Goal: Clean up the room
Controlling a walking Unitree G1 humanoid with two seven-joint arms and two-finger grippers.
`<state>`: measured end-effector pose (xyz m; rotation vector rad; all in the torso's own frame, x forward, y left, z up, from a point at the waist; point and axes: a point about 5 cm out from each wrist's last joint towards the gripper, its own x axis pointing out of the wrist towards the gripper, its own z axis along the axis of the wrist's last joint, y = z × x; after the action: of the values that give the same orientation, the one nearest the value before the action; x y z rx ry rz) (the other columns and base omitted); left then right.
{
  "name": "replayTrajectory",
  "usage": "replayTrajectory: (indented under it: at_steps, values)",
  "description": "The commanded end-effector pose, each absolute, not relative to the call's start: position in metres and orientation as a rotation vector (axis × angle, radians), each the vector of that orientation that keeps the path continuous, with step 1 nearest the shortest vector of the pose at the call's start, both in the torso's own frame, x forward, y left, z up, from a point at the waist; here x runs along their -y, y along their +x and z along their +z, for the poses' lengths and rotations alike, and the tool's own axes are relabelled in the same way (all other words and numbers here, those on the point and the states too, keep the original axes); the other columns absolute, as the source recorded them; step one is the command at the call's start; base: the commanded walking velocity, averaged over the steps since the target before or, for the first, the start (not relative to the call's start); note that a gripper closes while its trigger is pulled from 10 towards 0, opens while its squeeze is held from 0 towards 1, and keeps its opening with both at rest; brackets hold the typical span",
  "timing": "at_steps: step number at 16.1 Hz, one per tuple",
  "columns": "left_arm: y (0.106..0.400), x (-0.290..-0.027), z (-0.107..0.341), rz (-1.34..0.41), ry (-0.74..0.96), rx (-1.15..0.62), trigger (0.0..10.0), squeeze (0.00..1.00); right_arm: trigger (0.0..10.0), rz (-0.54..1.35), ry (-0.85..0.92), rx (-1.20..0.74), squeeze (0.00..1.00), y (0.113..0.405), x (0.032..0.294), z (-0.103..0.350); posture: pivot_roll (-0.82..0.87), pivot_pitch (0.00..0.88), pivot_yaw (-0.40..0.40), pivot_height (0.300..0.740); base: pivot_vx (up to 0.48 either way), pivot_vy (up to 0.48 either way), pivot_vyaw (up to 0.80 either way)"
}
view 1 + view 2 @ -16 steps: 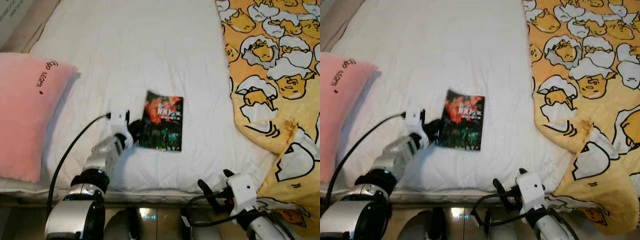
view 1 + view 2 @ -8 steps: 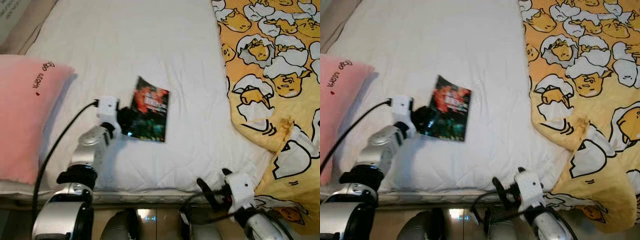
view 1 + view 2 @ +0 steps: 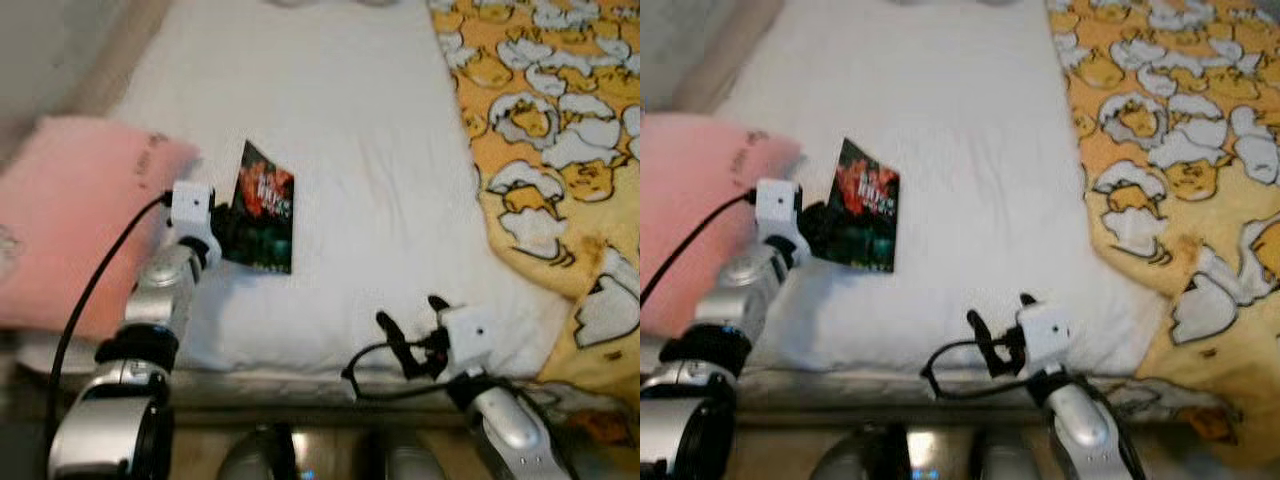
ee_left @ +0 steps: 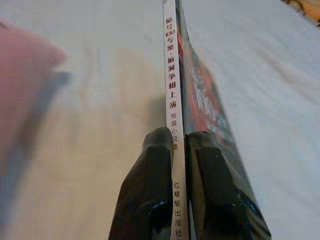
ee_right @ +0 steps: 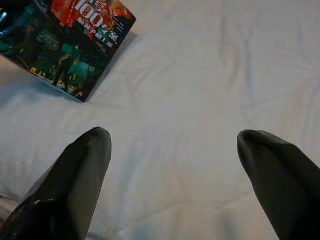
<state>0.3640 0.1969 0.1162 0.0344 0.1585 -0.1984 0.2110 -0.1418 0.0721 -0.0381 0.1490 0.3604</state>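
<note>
A thin book (image 3: 260, 208) with a dark red and green cover is lifted off the white bed (image 3: 350, 120), tilted up on its edge. My left gripper (image 3: 222, 228) is shut on its spine side, beside the pink pillow (image 3: 70, 215). The left wrist view has both black fingers (image 4: 157, 190) pinching the white spine (image 4: 171, 100) of the book. My right gripper (image 3: 408, 335) hovers open at the bed's front edge. Its two spread fingers (image 5: 75, 185) point over bare sheet, with the book (image 5: 65, 40) farther off.
A yellow blanket (image 3: 560, 130) with cartoon egg figures covers the right side of the bed and hangs over its front corner. The pink pillow lies at the left edge. A black cable (image 3: 95, 290) runs along my left arm.
My left gripper has raised the book off the sheet and carried it left toward the pillow. The camera has shifted and the picture is blurred. The right gripper stays open, now higher above the bed.
</note>
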Motion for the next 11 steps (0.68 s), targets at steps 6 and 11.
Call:
replayTrajectory:
  at_steps: [6, 11]
  values:
    - [0.379, -0.176, 0.125, -0.231, 0.125, -0.189, 10.0, 0.0, 10.0, 0.353, -0.038, -0.175, 0.0, 0.211, 0.142, 0.064, -0.23, 0.104, 0.042, 0.74, 0.0, 0.281, 0.0]
    - [0.381, -0.139, 0.114, -0.291, 0.081, -0.239, 10.0, 0.0, 10.0, 0.372, -0.038, -0.197, 0.0, 0.209, 0.139, 0.059, -0.22, 0.126, 0.034, 0.74, 0.0, 0.0, 0.0]
